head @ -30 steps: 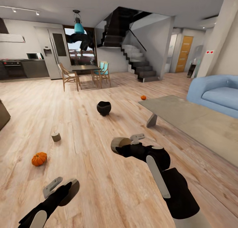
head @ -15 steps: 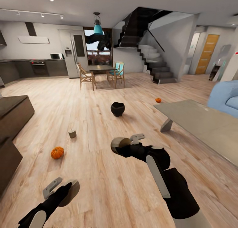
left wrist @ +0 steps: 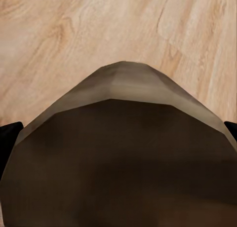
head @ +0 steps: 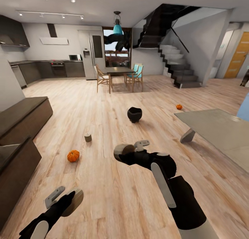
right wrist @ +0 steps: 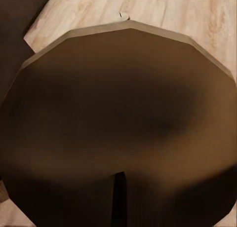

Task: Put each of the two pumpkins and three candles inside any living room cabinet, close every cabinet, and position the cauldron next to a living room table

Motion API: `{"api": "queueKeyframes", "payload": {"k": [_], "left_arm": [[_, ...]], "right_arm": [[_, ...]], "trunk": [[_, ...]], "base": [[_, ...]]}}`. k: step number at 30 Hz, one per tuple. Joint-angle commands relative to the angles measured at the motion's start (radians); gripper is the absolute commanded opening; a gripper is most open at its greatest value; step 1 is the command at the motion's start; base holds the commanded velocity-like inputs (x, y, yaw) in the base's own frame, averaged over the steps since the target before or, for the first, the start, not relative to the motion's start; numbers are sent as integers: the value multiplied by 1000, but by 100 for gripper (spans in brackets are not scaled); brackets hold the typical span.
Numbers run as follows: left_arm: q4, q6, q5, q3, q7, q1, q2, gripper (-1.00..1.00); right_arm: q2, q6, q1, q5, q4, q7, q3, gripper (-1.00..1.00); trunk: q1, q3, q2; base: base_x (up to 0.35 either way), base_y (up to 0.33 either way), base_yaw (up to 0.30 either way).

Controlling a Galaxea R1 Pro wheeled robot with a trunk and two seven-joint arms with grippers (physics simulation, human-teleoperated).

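Note:
My left gripper (head: 65, 200) is shut on a tan candle (head: 74, 201) low over the floor; the same candle (left wrist: 118, 153) bulks large in the left wrist view. My right gripper (head: 134, 149) is shut on a second candle (head: 123, 151), whose end (right wrist: 118, 118) faces the right wrist camera. A third candle (head: 88, 138) stands on the floor ahead. One orange pumpkin (head: 73, 156) lies near it, another pumpkin (head: 179, 107) beyond the table's far corner. The black cauldron (head: 134, 114) sits mid-floor, apart from the grey table (head: 221, 128). The dark brown cabinet (head: 24, 114) runs along the left.
A dining table with chairs (head: 119, 76) stands at the back, the kitchen counter (head: 48, 69) to its left and the staircase (head: 180, 69) to its right. A blue sofa edge (head: 244, 111) shows at the far right. Open wood floor lies between me and the cabinet.
The head view has swung left, so everything has shifted right in the picture and the cabinet has come into view. Both arms hold the same pose with their candles.

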Motion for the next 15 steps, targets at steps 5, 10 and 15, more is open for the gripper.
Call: {"api": "queueKeyframes", "payload": {"k": [5,10,15], "left_arm": [[-1,1,8,0,28,-1,0,-100],[-13,-33,12,31,46,18,1,-100],[-24,-19,16,42,45,31,4,-100]], "right_arm": [[-9,3,18,2,1,-7,42,-100],[-22,-14,138,7,-1,-9,53,-100],[-23,-16,177,8,-1,-10,62,-100]], "trunk": [[-19,12,35],[-39,28,70],[-58,43,105]], "base": [[0,0,108],[0,0,18],[0,0,4]]}}
